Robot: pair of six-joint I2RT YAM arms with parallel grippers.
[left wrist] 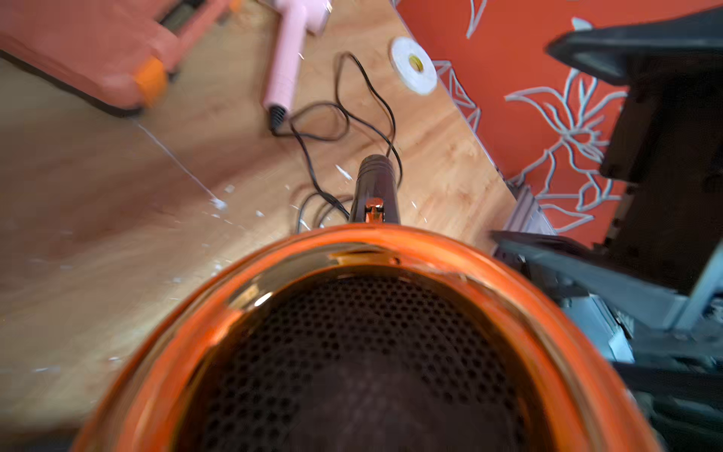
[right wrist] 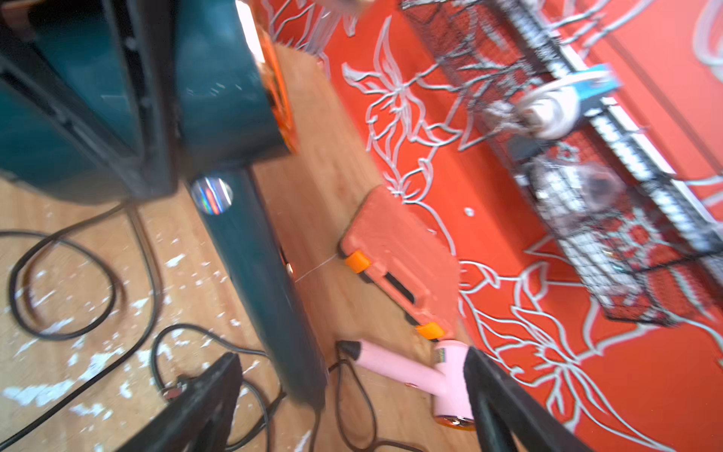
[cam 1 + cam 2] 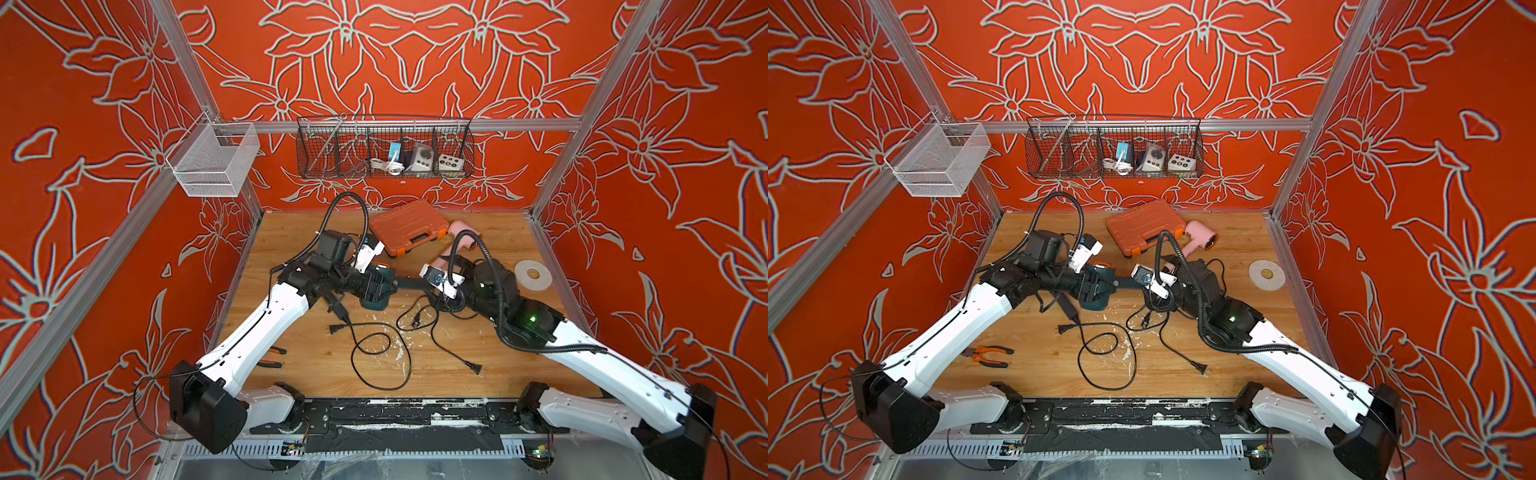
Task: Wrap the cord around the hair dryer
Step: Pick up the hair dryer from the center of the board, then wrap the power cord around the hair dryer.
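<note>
Two dryers: left jaws grasp teal dryer (image 2: pixel 219 101); pink dryer (image 3: pixel 1198 232) free; right jaws released.

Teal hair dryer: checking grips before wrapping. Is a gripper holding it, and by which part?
The left gripper holds the teal hair dryer by its barrel. The right gripper is open, astride the handle.

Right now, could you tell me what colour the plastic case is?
Orange; the plastic case shows best in a top view.
</note>
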